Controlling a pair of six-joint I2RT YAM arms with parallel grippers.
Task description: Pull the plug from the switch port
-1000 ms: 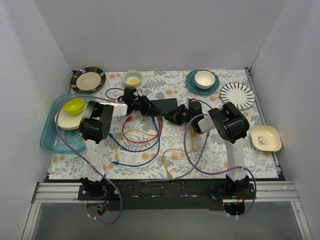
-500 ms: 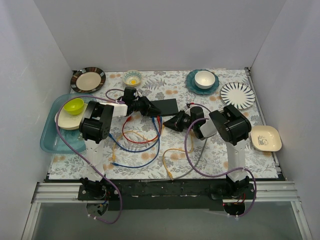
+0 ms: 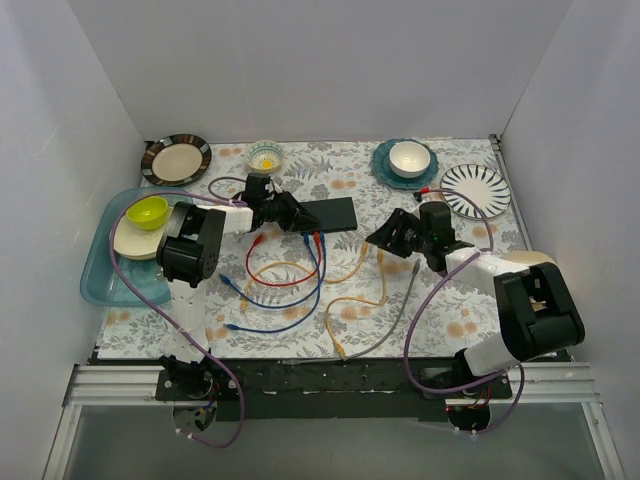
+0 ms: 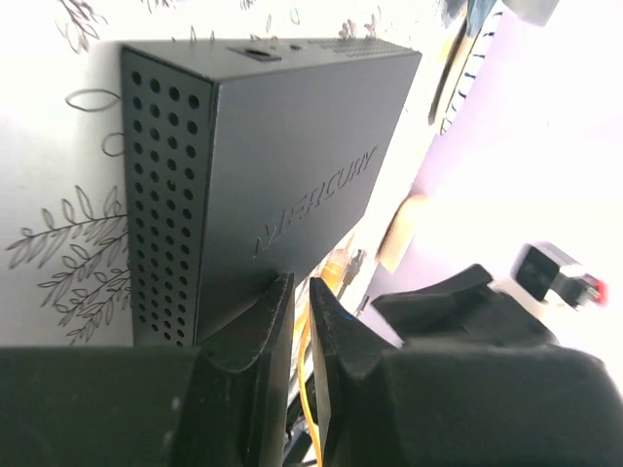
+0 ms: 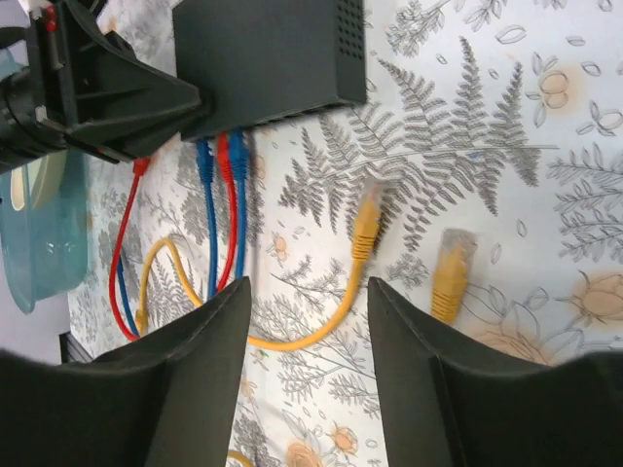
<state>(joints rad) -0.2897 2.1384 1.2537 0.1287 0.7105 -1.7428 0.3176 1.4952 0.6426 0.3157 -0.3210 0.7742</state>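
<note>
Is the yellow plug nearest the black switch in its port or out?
Out: that yellow plug lies on the cloth, clear of the flat black switch.

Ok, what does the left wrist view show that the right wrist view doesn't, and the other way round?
Only the left wrist: the top of the switch with its MERCURY lettering, its perforated side wall, and the left jaws nearly shut with nothing between them, at the switch's near edge.
Only the right wrist: the socket edge, with a red plug seated between two blue plugs, two yellow plugs lying loose on the cloth, and the right jaws open and empty.
Both: the black switch and the fern-print cloth.
</note>
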